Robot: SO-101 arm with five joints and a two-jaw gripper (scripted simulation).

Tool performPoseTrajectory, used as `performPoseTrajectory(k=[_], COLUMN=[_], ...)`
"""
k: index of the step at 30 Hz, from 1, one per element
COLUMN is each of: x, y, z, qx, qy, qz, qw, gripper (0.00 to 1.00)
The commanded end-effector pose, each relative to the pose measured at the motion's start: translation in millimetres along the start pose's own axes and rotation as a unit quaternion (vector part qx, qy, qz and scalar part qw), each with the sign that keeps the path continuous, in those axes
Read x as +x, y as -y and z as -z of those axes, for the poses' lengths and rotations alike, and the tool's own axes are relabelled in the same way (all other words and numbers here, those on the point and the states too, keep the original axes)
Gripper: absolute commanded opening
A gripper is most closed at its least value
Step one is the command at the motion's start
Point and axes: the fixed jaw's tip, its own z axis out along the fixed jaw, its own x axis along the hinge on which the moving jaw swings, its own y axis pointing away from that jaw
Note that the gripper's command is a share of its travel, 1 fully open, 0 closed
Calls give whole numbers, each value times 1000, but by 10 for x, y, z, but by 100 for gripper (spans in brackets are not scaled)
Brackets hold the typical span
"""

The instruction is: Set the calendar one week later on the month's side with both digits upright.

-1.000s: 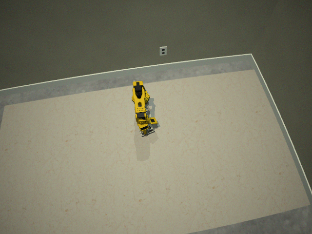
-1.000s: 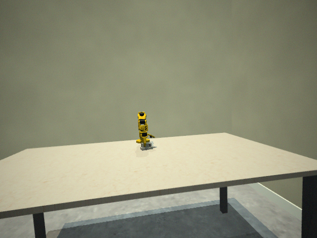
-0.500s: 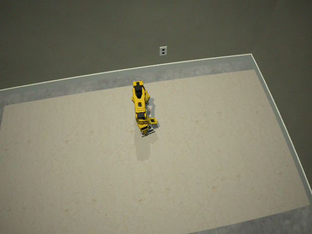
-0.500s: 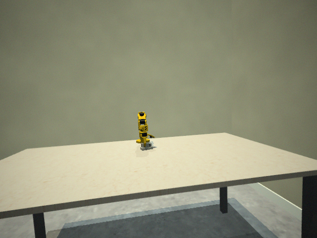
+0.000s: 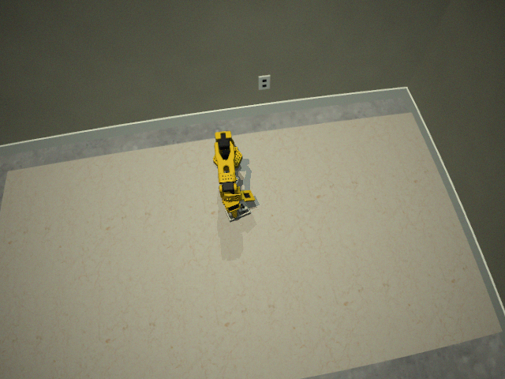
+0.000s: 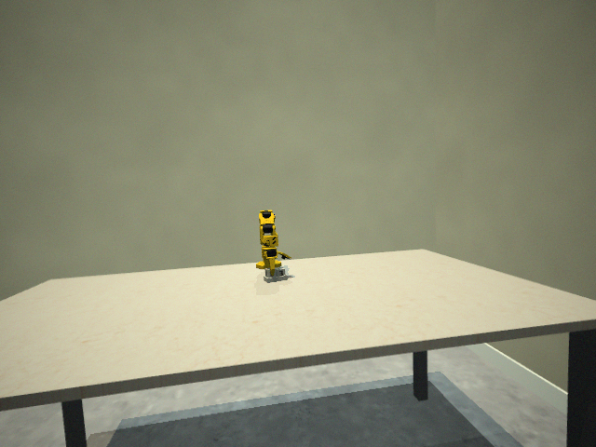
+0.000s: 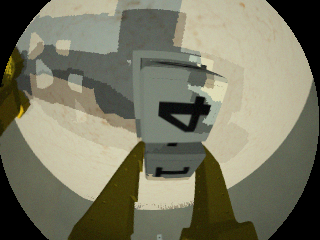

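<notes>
1. Gripper (image 5: 234, 216) (image 6: 273, 273) (image 7: 173, 146): low over the tray, fingers narrowly parted, one tip at either side of a gray digit face. Whether they clamp it or merely flank it, cannot tell.
2. Tray (image 5: 241, 217) (image 6: 277, 278) (image 7: 137, 95): on the table (image 5: 326, 245) (image 6: 336, 307), beneath the gripper; appears flat.
3. Gray cube face (image 7: 152, 100): bears a black 4, lying sideways in the wrist view. Position: at the tray, just beyond the fingertips.
4. Gray digit face (image 7: 195, 162): partial black figure, not safely legible; whether a second cube or another side, cannot tell.
5. Step in hand, by judgement: handling or seating a cube during the date change.
6. Next move, by judgement: confirm digit and uprightness, settle the cube level beside its mate, then open evenly without dragging the tray.
7. Wrist view only: the 4 and the partial figure.
8. Top and exterior views only: the arm's stance (image 5: 226, 163) (image 6: 267, 228); digits too small to read.

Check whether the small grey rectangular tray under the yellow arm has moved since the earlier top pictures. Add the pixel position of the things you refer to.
No, no visible shift: the small grey rectangular tray (image 5: 241, 217) (image 6: 277, 278) (image 7: 137, 95) keeps its place relative to the white wall outlet (image 5: 263, 82).
</notes>
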Motion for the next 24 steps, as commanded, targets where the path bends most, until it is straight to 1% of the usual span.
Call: performPoseTrajectory(k=[1,10,24], x=[-7,-7,-7], y=[26,26,26], z=[2,2,2], qx=[8,8,8], qy=[-2,-2,-2], qz=[8,8,8], qw=[1000,1000,1000], gripper=[18,20,31])
